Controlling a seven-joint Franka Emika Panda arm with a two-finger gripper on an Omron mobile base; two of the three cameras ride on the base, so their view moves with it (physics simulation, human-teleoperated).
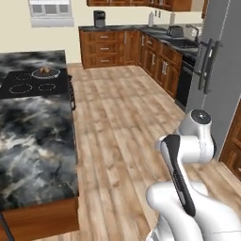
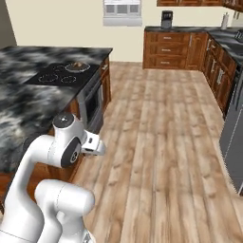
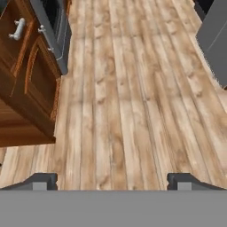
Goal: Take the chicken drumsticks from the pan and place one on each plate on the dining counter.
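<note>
Wood floor [image 3: 128,102] runs under the hand, plank after plank, and the fingers [image 3: 113,181] hang above it spread wide, nothing between them. They point down the aisle, not at any food. Just left of them in the hand view, the wood base [image 3: 31,88] of the desk slides by, with an oven front [image 3: 55,31] beyond it.

Up top, the marble desk [image 1: 37,146] stretches away on the arm's left, and from the right base view the arm [image 2: 57,147] sits tucked low beside its near end. I can't pick out the plates from here.

Farther along the desk, the black cooktop [image 1: 33,82], and on its far burner the pan [image 1: 45,72] with something brown in it, surely the drumsticks [image 1: 45,70], too small to tell their long axis. So the target lies well ahead and to the left of the fingers, and higher. My read: the base must drive forward along the desk before any reach makes sense.
</note>
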